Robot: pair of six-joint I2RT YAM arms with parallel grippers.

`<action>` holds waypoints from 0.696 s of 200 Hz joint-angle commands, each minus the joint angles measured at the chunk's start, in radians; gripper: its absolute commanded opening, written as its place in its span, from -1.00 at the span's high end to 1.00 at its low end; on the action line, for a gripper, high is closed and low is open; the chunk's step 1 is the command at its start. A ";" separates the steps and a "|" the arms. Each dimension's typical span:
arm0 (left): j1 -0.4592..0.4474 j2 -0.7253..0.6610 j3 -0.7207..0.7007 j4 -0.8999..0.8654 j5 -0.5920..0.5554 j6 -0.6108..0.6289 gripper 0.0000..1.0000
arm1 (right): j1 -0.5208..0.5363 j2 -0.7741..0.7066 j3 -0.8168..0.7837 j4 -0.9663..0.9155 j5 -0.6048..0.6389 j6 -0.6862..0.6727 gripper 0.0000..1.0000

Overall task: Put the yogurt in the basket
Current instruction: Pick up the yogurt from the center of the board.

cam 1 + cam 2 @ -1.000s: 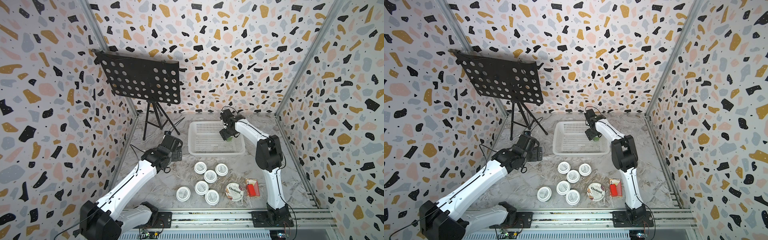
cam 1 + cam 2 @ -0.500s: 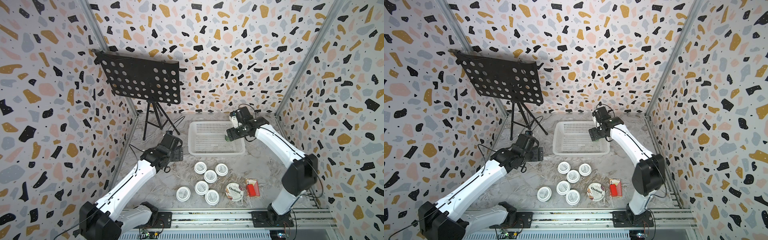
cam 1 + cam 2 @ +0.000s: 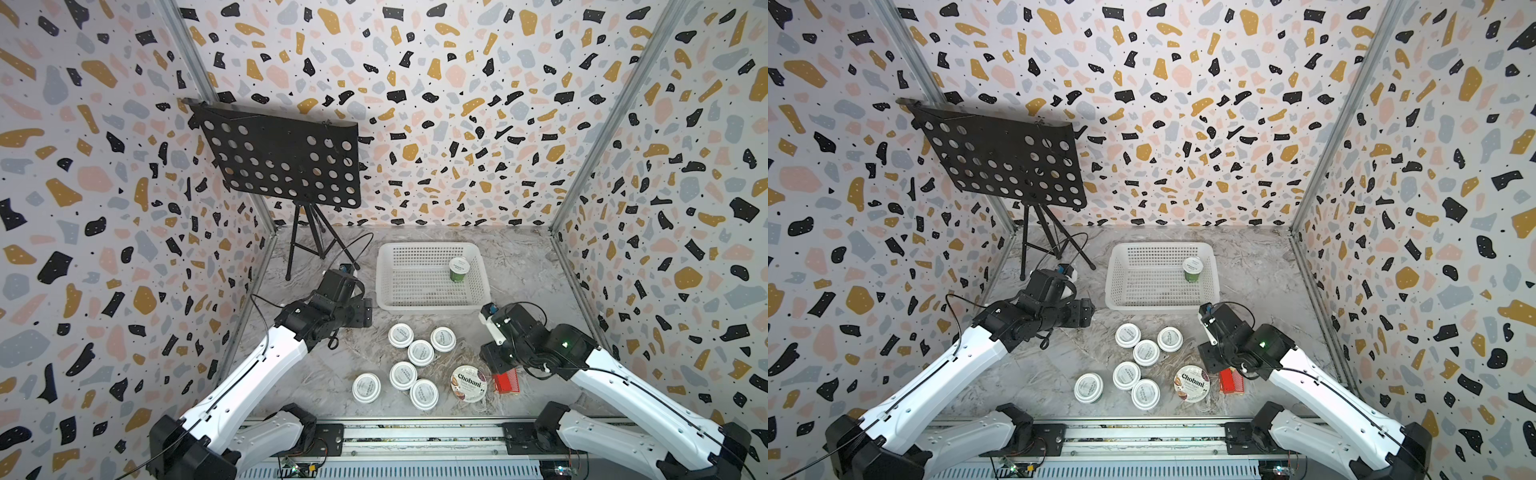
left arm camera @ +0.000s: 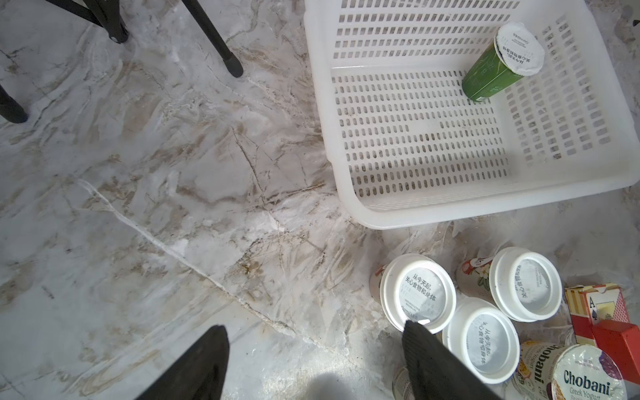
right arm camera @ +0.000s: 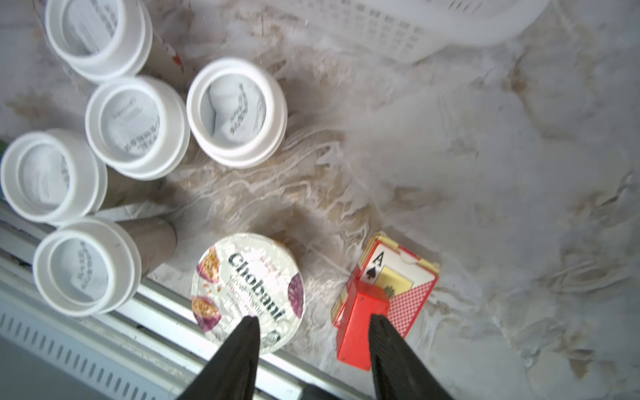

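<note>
Right gripper (image 5: 313, 318) jaws apart, empty, one fingertip over Chobani cup (image 5: 247, 287), the other over card box (image 5: 398, 287), six white cups (image 3: 420, 352) beside it, left gripper (image 4: 315, 325) jaws apart, empty, basket (image 3: 430, 305) ahead, green cup (image 3: 459, 269) upright inside.

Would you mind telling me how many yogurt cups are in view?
8. One green cup in the basket; six white-lidded cups clustered on the table; the Chobani cup beside them. None seems hidden.
</note>
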 commanded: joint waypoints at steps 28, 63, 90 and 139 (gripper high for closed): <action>-0.008 0.001 0.006 0.021 0.010 0.019 -0.66 | 0.258 0.001 -0.037 -0.065 0.105 0.224 -0.07; -0.009 0.009 0.009 0.022 0.001 0.029 -0.66 | 0.376 0.030 -0.079 -0.028 0.101 0.311 -0.04; -0.007 0.014 0.014 0.023 -0.007 0.036 -0.67 | 0.450 0.094 -0.091 -0.002 0.083 0.339 -0.02; -0.007 0.001 0.010 0.022 -0.019 0.041 -0.69 | 0.479 0.156 -0.107 0.024 0.107 0.331 0.01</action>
